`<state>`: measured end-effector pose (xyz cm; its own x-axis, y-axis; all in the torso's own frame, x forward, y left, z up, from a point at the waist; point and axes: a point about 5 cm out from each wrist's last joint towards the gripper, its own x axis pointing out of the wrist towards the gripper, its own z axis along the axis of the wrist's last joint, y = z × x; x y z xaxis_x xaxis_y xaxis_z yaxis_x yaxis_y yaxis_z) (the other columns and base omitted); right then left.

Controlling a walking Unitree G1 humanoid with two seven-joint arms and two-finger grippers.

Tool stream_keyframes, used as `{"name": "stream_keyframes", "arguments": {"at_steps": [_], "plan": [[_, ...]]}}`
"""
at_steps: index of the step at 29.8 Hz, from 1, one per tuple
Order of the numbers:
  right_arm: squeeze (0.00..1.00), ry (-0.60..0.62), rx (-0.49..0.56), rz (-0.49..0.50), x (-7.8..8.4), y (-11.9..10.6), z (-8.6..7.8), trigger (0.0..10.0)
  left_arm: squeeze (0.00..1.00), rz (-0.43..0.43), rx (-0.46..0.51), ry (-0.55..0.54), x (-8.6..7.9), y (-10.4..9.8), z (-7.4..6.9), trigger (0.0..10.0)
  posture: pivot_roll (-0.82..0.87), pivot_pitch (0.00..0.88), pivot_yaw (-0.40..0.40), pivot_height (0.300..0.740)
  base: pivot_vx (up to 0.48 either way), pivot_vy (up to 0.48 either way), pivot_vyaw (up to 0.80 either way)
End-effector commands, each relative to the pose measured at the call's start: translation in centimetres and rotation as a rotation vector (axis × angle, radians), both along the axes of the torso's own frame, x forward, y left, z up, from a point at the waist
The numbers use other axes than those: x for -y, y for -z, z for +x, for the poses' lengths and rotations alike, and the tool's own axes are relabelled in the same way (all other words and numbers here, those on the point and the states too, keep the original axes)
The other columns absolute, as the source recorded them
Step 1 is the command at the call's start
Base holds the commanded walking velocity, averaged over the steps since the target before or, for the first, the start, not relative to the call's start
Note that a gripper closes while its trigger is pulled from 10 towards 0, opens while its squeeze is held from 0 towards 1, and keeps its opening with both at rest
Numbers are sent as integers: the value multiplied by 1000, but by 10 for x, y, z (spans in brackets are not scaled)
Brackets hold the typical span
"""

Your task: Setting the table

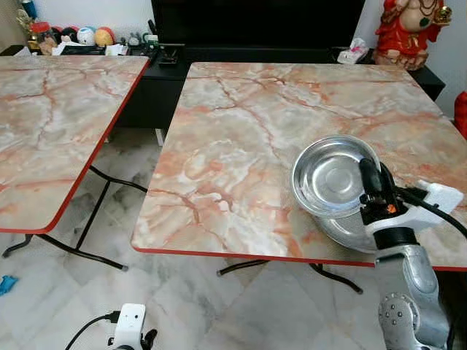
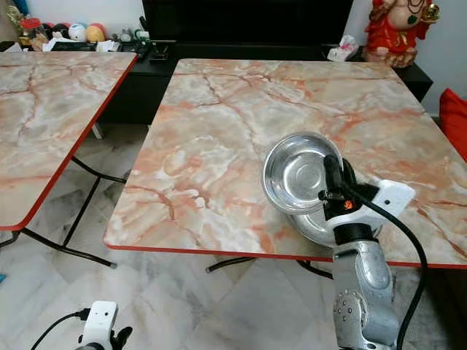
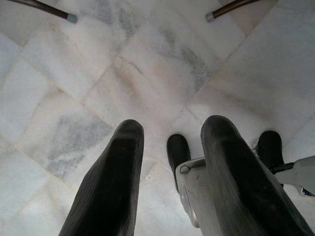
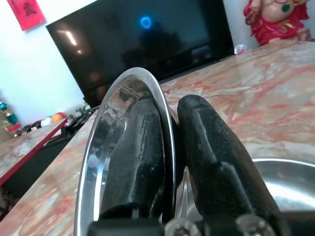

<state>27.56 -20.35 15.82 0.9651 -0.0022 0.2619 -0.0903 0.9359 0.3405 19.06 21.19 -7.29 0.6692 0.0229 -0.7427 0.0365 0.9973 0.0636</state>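
- The square pink-and-grey marble-patterned table with a red edge point(image 1: 241, 138) stands before a black television point(image 4: 142, 39).
- The shiny round steel bowl point(image 1: 325, 175) is tilted over the table's near right corner, above a second steel bowl point(image 1: 343, 232).
- The right gripper point(image 1: 368, 182) pinches the tilted bowl's rim.
- The left gripper point(image 3: 170, 182) hangs spread above the white marble floor point(image 3: 147, 73).

Right gripper point(image 2: 333, 175) is over the near right part of the marble-top table point(image 2: 241, 117), fingers pinched on the rim of a steel bowl point(image 2: 299, 171) held tilted above a second bowl point(image 2: 319, 227) on the tabletop. Left gripper point(image 2: 98, 332) hangs low over the floor. A second marble table point(image 2: 44, 109) stands left. Red statue point(image 2: 394, 29) at the far right.
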Motion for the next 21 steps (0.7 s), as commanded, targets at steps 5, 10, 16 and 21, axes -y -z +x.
{"name": "stream_keyframes", "arguments": {"at_steps": [5, 10, 16, 21], "plan": [[0, -16, -10, -1, -8, 3, 2, 10000, 0, 13, -15, 9, -2, 1, -3, 10000, -36, 74, 10, 740, 0, -378, 0], [0, -21, -15, 0, -9, 4, 3, 10000, 0, 13, -15, 8, -2, 1, -3, 10000, -35, 74, 9, 740, 0, -339, 0], [0, -26, -16, 0, -12, 4, 5, 10000, 0, 7, -14, -4, -3, 1, -3, 10000, -35, 74, 10, 740, 0, -45, 0], [0, -21, -15, -2, -10, 3, 5, 10000, 0, 4, -13, -7, -3, 1, -3, 10000, -35, 75, 9, 740, 0, 0, 0]]}}
